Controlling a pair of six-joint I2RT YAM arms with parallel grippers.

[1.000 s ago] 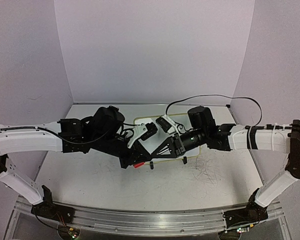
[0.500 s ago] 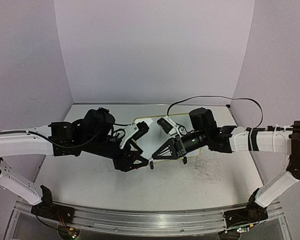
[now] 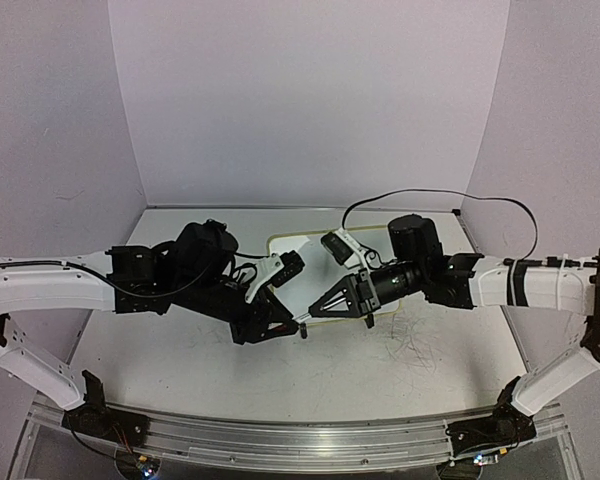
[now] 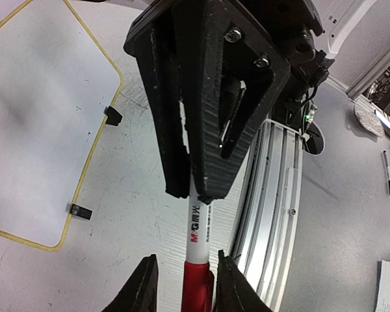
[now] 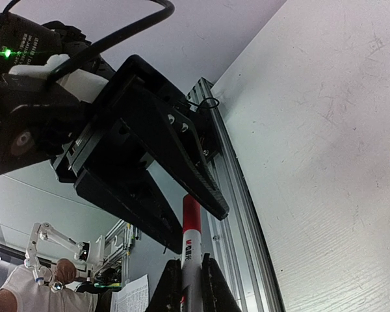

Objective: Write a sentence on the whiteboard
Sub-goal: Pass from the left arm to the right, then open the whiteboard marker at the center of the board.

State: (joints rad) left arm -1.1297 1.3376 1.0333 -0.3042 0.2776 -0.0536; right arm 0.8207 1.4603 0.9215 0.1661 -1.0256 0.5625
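Observation:
A marker with a white body and red cap (image 4: 198,227) spans the gap between my two grippers, above the table in front of the whiteboard (image 3: 298,246). My right gripper (image 5: 188,286) is shut on the white body; it also shows in the left wrist view (image 4: 195,185). My left gripper (image 4: 185,289) stands open around the red cap, with a gap on one side. In the top view the left gripper (image 3: 280,326) and right gripper (image 3: 310,314) meet tip to tip. The whiteboard (image 4: 45,130) has a yellow rim and black feet. No red writing shows on it.
The white tabletop carries dark scribbles (image 3: 415,340) under the right arm. An aluminium rail (image 3: 300,445) runs along the near edge, also in the left wrist view (image 4: 273,195). A black cable (image 3: 430,195) loops over the right arm. Purple walls enclose three sides.
The two grippers overlapped a second ago. The left arm has drawn back left and the right arm back right, so they now meet only at the tips with the marker between them.

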